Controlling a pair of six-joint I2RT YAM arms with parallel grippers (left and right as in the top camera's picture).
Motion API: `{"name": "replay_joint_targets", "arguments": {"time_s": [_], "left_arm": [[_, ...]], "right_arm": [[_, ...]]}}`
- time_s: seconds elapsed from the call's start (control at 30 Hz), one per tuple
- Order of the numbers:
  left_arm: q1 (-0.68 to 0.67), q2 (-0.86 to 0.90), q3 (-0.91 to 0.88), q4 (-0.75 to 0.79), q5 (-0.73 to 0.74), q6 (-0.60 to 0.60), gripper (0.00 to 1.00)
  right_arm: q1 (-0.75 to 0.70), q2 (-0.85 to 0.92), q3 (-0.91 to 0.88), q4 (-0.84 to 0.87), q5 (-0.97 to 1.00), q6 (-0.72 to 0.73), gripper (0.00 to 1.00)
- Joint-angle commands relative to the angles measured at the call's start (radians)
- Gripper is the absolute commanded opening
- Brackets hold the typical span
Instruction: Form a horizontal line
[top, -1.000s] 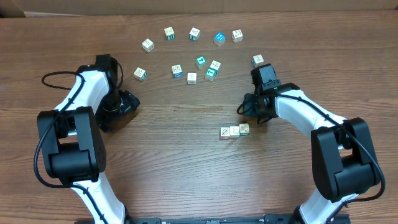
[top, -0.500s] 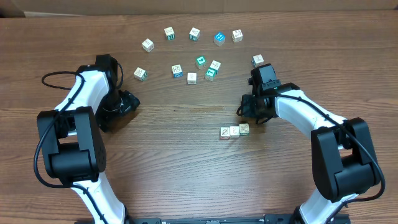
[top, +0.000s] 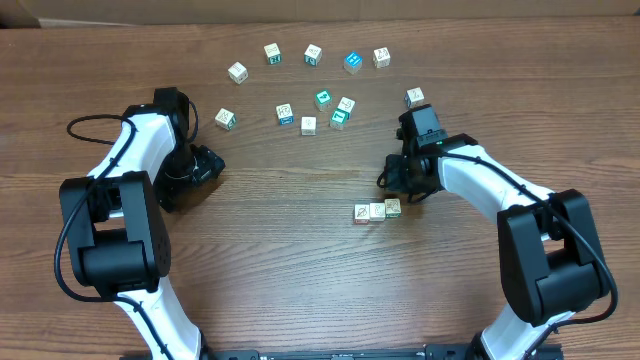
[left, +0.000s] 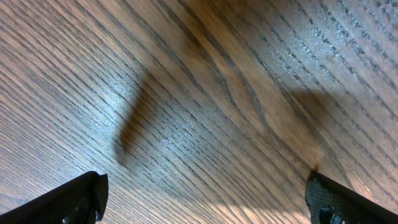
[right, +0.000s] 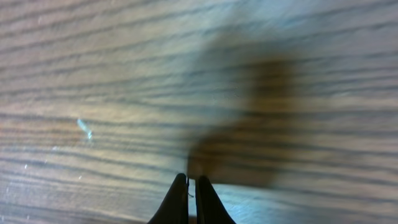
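horizontal line (top: 377, 211): three cubes touching, on table (top: 300, 270) centre-right, just near of right claw (right: 191, 199). right claw pinched together, empty. left claw (left: 205, 196) spread apart, empty, parked left. loose cubes (top: 308, 125) at far side unplaced. row's right-end cube maybe slightly skewed; too small to tell.

We find the horizontal line (top: 377, 211) of touching cubes on the surface (top: 300, 270), right of centre and just in front of the right gripper (top: 393, 180). Behind both, toward the far edge, the loose cubes (top: 323, 99) lie scattered in two rough rows, with one stray cube (top: 414, 97) behind the right gripper. The left gripper (top: 208, 165) sits well apart, to the left of the line.
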Motion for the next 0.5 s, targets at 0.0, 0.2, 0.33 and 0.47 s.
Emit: {"name": "replay_joint_targets", "arguments": {"time_s": [0.0,0.2,0.33,0.47], "left_arm": [[-0.003,-0.006,-0.006,0.0,-0.02,0.011,0.99],[-0.003,-0.006,-0.006,0.0,-0.02,0.011,1.0],[-0.003,-0.006,-0.006,0.0,-0.02,0.011,1.0],[-0.003,-0.006,-0.006,0.0,-0.02,0.011,0.99]], "right_arm": [[0.024,-0.006,0.02,0.003,0.011,0.006,0.04],[0.029,-0.006,0.021,-0.004,0.035,0.038,0.04],[0.029,-0.006,0.021,-0.016,0.035,0.038,0.04],[0.029,-0.006,0.021,-0.027,0.035,0.037,0.04]]}}
